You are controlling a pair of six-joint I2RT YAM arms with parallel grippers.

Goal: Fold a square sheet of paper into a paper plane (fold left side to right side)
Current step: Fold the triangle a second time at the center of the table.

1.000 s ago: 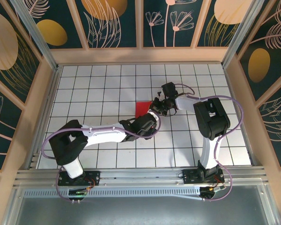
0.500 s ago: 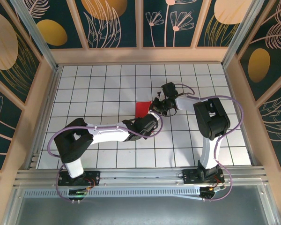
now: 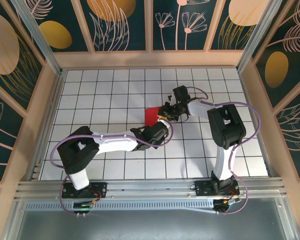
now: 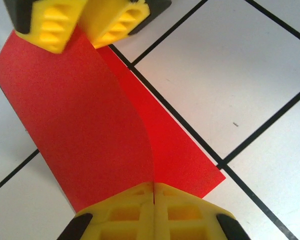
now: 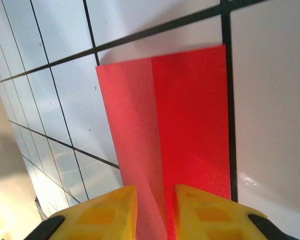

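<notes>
The red square sheet of paper (image 3: 151, 116) lies mid-table as a narrow rectangle in two layers, with no paper plane shape to it. In the left wrist view the top layer (image 4: 85, 115) curves up off the bottom layer (image 4: 185, 160). My left gripper (image 4: 154, 186) is shut on the near edge of that raised layer. My right gripper (image 5: 156, 195) stands slightly open, its fingers either side of the paper's raised fold (image 5: 140, 130). From above, the left gripper (image 3: 161, 125) and right gripper (image 3: 165, 113) meet at the sheet's right edge.
The table (image 3: 100, 100) is white with a black grid. Low wooden walls (image 3: 150, 59) ring it and a metal rail (image 3: 150, 187) runs along the front. The right arm's elbow (image 3: 225, 125) stands right of the paper.
My left gripper has closed on the paper's top layer. The right gripper, shut a second ago, has parted its fingers a little. The sheet's right edge has lifted slightly.
</notes>
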